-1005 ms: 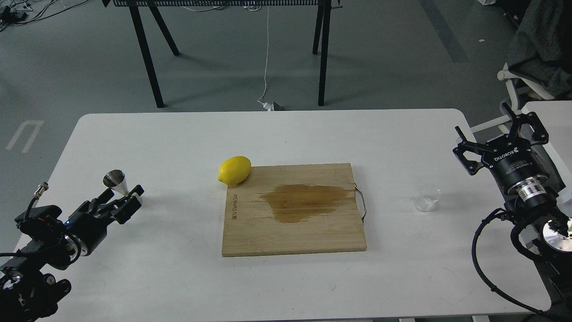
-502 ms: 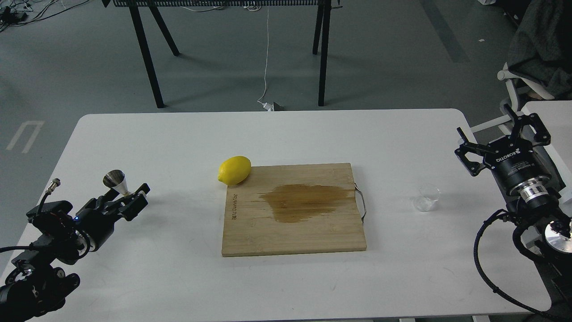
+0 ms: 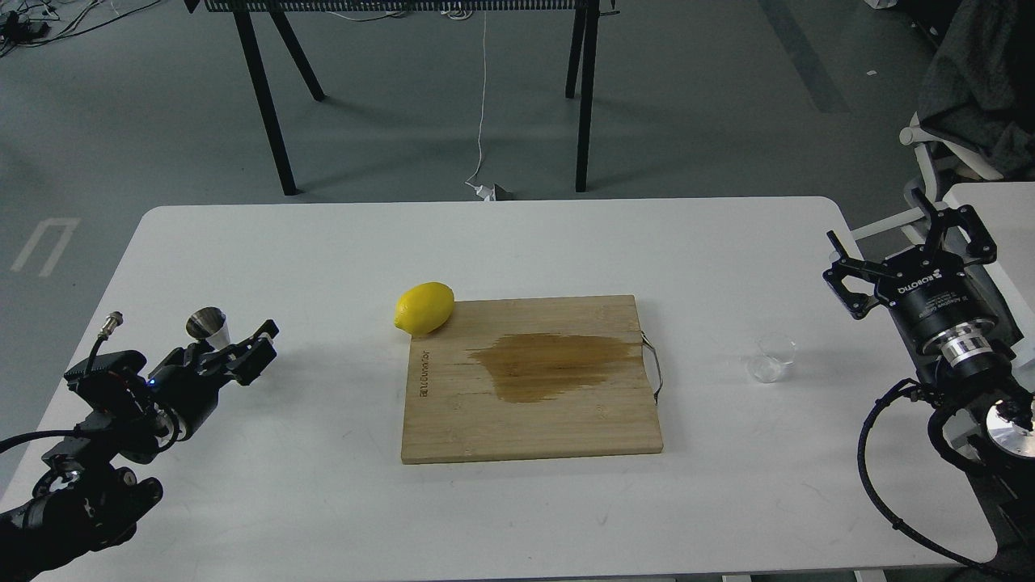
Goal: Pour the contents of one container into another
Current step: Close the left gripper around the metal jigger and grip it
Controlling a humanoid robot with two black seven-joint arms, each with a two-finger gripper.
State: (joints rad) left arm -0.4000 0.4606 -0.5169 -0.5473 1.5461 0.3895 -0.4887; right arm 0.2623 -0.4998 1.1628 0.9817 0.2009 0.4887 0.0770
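The steel jigger point(image 3: 208, 323) stands upright on the white table point(image 3: 517, 242) at the far left, its lower cone hidden behind my left gripper point(image 3: 234, 346). That gripper is open, its fingers spread on either side of the jigger's lower half; whether they touch it cannot be told. The small clear glass cup point(image 3: 772, 357) stands on the table's right side, just right of the cutting board. My right gripper point(image 3: 875, 218) hangs open and empty above the table's right edge, up and to the right of the cup and well apart from it.
A wooden cutting board point(image 3: 566, 420) with a dark wet stain lies mid-table, and a yellow lemon point(image 3: 424, 308) rests at its far left corner. A chair point(image 3: 938, 153) and a second table stand beyond the right edge.
My left arm has pushed forward and to the right, bringing its gripper up around the jigger, which has stayed put. The right gripper has barely moved.
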